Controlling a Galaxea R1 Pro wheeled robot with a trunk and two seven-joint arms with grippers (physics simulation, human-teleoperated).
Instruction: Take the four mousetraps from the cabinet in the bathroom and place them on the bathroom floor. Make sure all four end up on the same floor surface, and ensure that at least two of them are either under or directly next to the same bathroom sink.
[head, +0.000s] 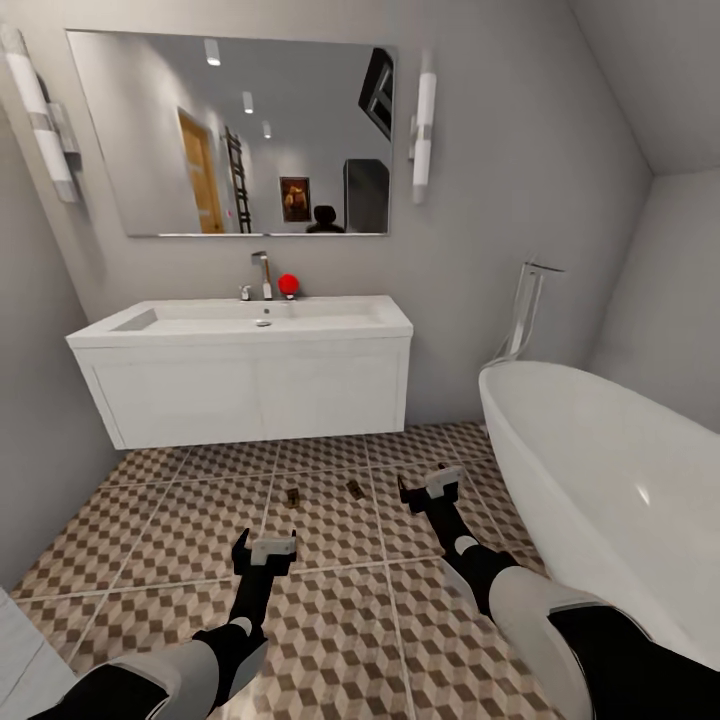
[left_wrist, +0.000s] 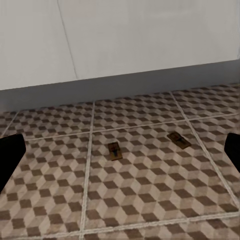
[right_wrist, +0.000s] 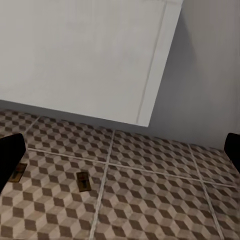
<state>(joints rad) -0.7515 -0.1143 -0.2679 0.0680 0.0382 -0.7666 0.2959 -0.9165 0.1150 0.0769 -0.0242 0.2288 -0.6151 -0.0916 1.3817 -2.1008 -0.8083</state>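
Mousetraps, two of them, lie flat on the bathroom floor (head: 330, 620) in front of the sink (head: 250, 325). One trap (head: 293, 496) has its long side pointing at the sink; the other trap (head: 355, 488) sits turned a bit. Left gripper (head: 265, 551) and right gripper (head: 430, 487) are both spread wide, holding nothing. The head view also shows a bathtub (head: 610, 480).

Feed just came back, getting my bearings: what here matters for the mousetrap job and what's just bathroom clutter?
For the job:
left mousetrap
right mousetrap
sink
floor
left pincer, open
right pincer, open

Just there:
bathtub
mirror
faucet
red ball on the sink
wall lights
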